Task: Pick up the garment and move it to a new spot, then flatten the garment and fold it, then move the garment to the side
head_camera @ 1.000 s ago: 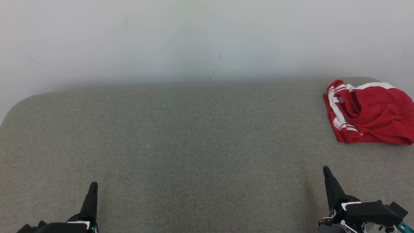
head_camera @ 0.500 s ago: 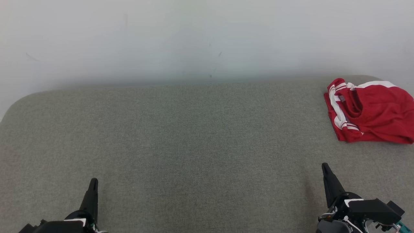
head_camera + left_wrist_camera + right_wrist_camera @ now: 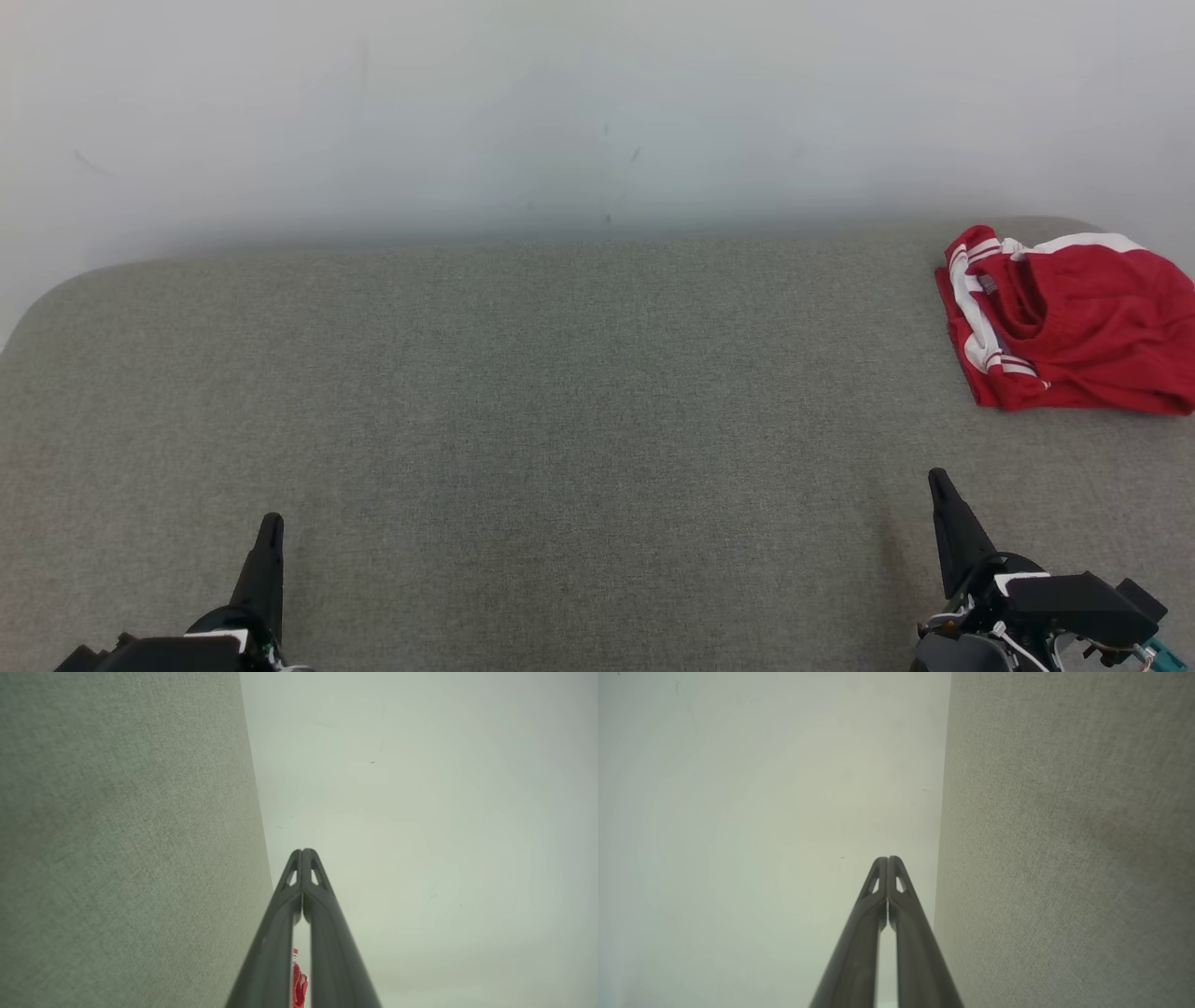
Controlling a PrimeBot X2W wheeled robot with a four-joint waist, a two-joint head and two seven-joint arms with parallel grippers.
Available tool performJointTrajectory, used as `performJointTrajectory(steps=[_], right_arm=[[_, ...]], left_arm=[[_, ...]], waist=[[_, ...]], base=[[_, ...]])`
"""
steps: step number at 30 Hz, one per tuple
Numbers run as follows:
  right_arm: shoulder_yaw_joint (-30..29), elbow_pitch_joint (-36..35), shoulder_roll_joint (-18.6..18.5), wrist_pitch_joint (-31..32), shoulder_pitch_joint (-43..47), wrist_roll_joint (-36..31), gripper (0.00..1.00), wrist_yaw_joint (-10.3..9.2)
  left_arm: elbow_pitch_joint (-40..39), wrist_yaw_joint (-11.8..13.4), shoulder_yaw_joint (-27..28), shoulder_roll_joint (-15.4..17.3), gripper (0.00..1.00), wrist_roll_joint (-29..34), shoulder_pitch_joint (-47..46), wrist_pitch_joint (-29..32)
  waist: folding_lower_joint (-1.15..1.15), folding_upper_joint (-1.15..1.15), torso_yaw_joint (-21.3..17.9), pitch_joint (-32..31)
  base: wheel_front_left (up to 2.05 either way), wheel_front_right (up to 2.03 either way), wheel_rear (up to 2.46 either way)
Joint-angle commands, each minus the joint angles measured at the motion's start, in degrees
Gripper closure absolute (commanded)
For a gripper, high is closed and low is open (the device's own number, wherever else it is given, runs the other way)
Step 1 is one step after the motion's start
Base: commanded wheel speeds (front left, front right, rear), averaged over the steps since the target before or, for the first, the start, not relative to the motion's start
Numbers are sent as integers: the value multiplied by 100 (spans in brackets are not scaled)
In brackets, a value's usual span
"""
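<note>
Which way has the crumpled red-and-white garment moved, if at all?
No. The garment stays at the far right corner of the grey fabric surface; only the camera shifted.

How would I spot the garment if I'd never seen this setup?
Start at the broad grey-green fabric surface against the pale wall. Follow it to its far right corner, ahead of the right pincer. The crumpled garment lies there: bright red, white-striped, amid plain grey.

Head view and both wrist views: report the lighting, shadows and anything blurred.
Head view: soft, even light, no glare; a faint shadow lies left of the right gripper; the red garment is cut by the frame edge. Left wrist view: the grey fabric surface shows its weave, the garment is a blurry sliver. Right wrist view: wall hazy, fingers slightly soft.
</note>
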Motion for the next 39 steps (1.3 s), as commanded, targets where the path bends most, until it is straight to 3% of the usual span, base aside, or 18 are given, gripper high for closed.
performJointTrajectory(steps=[1, 39], right_arm=[[11, 3, 21, 10, -33, 10, 100, -12], [12, 3, 20, 9, -32, 11, 100, -12]], left_arm=[[6, -8, 14, -10, 100, -30, -59, 7], [4, -8, 13, -10, 100, -33, -57, 4]], waist=[[0, 0, 0, 0], [0, 0, 0, 0]], base=[[0, 0, 0], [0, 0, 0]])
